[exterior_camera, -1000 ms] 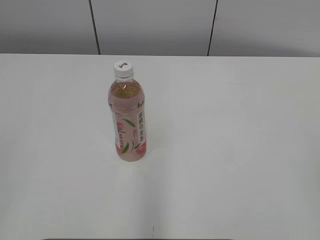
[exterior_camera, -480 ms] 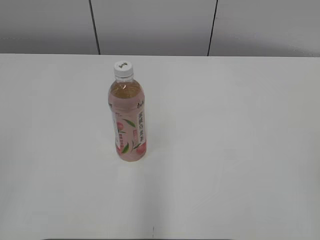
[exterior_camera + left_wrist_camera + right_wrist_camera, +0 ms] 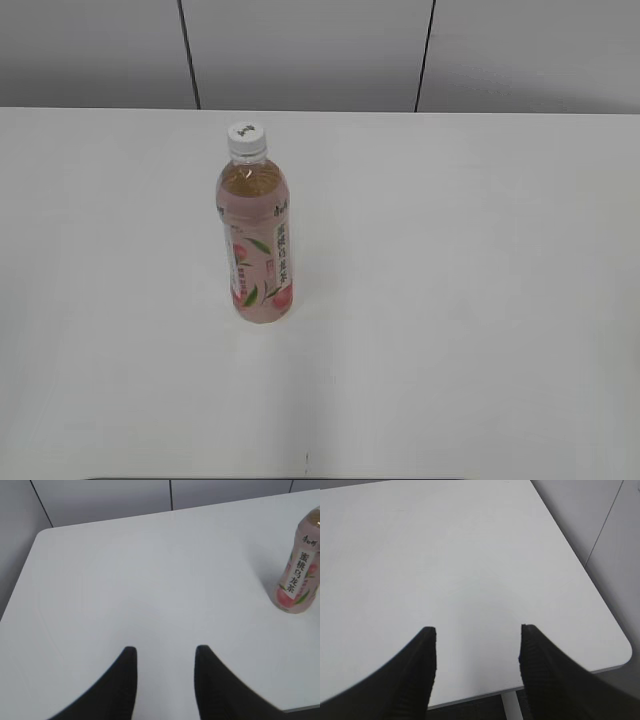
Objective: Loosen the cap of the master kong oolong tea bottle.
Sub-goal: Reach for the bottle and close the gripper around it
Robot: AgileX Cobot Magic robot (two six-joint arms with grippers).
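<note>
The master kong oolong tea bottle (image 3: 256, 240) stands upright on the white table (image 3: 450, 250), left of the middle, with its pink peach label facing me. Its white cap (image 3: 246, 138) sits on top. The bottle also shows at the right edge of the left wrist view (image 3: 299, 570), where the cap is cut off. My left gripper (image 3: 165, 652) is open and empty above the table's near left part, well left of the bottle. My right gripper (image 3: 477, 630) is open and empty above the table's near right corner. Neither gripper shows in the exterior view.
The table's rounded near right corner (image 3: 620, 655) and a white table leg (image 3: 512, 705) show in the right wrist view. The table's left edge (image 3: 25, 575) shows in the left wrist view. A grey panelled wall (image 3: 310, 50) stands behind the table.
</note>
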